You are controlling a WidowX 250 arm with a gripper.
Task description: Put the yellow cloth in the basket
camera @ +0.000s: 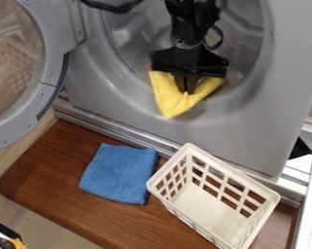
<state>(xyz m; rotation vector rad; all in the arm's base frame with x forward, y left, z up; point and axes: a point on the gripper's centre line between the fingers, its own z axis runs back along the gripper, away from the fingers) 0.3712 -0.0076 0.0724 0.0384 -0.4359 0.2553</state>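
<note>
In the camera view the black gripper (pixel 189 86) hangs at the top centre, in front of the round opening of the washing machine. Its fingers are closed on the yellow cloth (pixel 174 99), which drapes down below them and out to both sides. A white slatted basket (pixel 213 221) stands on the brown wooden board at the lower right, below and to the right of the gripper. The cloth hangs above the basket's level, apart from it. Inside, the basket's floor shows bare.
A folded blue cloth (pixel 121 173) lies on the wooden board (pixel 51 170), left of the basket. The machine's open door (pixel 51 78) stands at the upper left. A metal rail (pixel 119 127) runs along the board's back edge, and another white rail is at the right.
</note>
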